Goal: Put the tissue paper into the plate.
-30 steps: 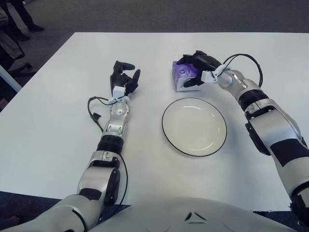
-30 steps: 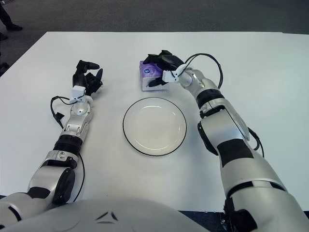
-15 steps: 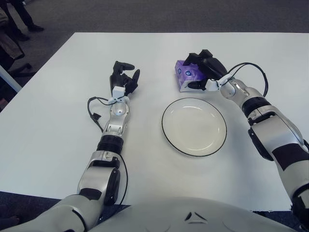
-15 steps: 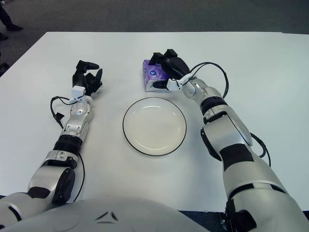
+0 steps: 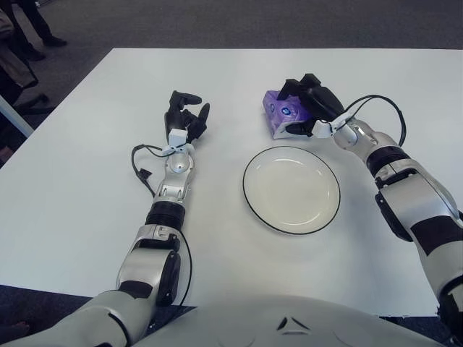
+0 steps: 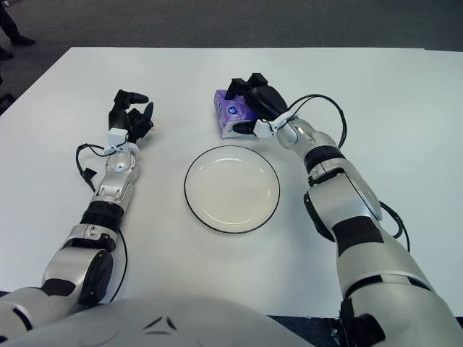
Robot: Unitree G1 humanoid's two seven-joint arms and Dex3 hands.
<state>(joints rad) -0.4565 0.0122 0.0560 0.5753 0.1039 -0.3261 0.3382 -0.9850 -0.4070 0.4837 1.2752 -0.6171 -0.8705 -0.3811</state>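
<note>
A purple tissue paper pack (image 5: 280, 116) sits on a white table (image 5: 72, 188), just beyond the far rim of an empty white plate (image 5: 291, 189) with a dark edge. The right hand (image 5: 311, 108) covers the pack from its right side, black fingers clamped over its top. The left hand (image 5: 184, 116) shows well left of the pack, fingers loosely curled, holding nothing. Dark carpet surrounds the table.

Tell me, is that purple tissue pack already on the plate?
No, the tissue pack is beyond the plate, gripped by the right hand; the plate holds nothing.
</note>
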